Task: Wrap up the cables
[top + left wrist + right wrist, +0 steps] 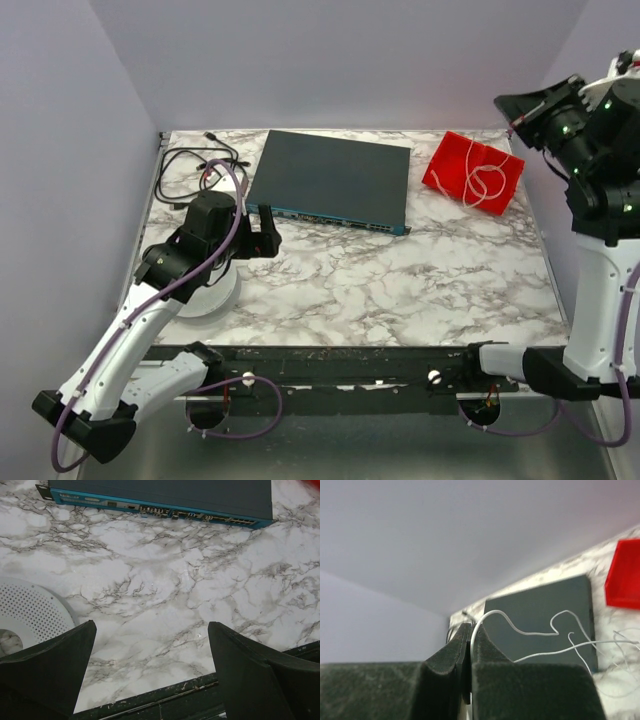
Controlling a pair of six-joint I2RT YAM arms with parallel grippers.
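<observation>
Jaws of right gripper [471,639] seemingly tight on white wire [532,634].

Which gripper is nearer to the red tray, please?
Right. The right gripper is raised close by the red tray, pinching the white cable; the left gripper is far off, beside the switch.

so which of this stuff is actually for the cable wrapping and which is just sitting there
For the job:
- thin white wire, partly in the red tray
- right gripper, pinching that wire

Just lying about:
- network switch
- black cord
- white perforated disc
</observation>
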